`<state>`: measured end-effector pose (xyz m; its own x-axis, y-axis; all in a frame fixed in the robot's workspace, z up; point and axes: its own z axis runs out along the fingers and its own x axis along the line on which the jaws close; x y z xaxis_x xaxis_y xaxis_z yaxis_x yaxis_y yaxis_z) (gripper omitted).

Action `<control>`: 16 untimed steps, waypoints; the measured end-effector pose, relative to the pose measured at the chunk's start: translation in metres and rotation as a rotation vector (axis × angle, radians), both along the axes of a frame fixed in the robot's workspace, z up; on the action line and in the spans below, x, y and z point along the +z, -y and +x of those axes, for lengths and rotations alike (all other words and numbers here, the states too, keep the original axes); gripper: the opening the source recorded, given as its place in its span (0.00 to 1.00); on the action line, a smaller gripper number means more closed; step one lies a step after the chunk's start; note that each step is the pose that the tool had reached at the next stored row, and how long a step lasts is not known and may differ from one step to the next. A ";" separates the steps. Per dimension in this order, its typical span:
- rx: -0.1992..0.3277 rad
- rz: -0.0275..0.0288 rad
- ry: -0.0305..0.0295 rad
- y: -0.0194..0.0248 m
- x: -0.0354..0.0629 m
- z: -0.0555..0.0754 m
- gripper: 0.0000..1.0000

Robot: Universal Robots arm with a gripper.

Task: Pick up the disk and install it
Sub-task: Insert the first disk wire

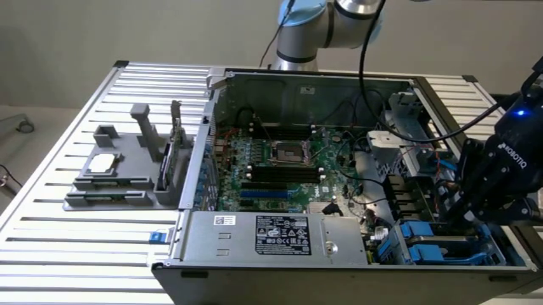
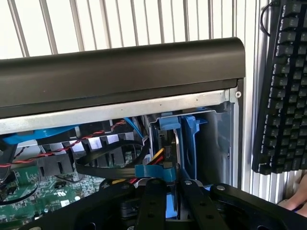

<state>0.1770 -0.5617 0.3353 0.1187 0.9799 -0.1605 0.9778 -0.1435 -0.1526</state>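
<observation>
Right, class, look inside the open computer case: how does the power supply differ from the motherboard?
The power supply is a silver-grey metal box; the motherboard is a flat green board. The power supply has a plain top with a printed label; the motherboard is crowded with slots and cables. Both sit inside the case.

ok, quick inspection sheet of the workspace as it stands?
Surface: slatted silver metal table.
Job's things: blue plastic disk carrier upright at the bay of the open grey computer case.
Clutter: grey plastic fixture on the exterior view's left.
Gripper: black gripper nearly shut on the carrier's edge inside the case.
Cables: red and black wires; flat black cable.
Surroundings: black keyboard; a hand near it.
</observation>
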 end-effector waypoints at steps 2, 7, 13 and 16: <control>-0.002 0.0000 -0.0065 0.0010 0.0000 0.000 0.16; -0.008 0.0001 -0.0129 0.0011 0.0000 0.000 0.16; -0.012 0.0000 -0.0175 0.0000 0.0018 0.000 0.16; -0.013 0.0001 -0.0190 -0.0016 0.0023 0.000 0.16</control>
<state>0.1772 -0.5601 0.3376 0.1285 0.9783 -0.1627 0.9728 -0.1563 -0.1712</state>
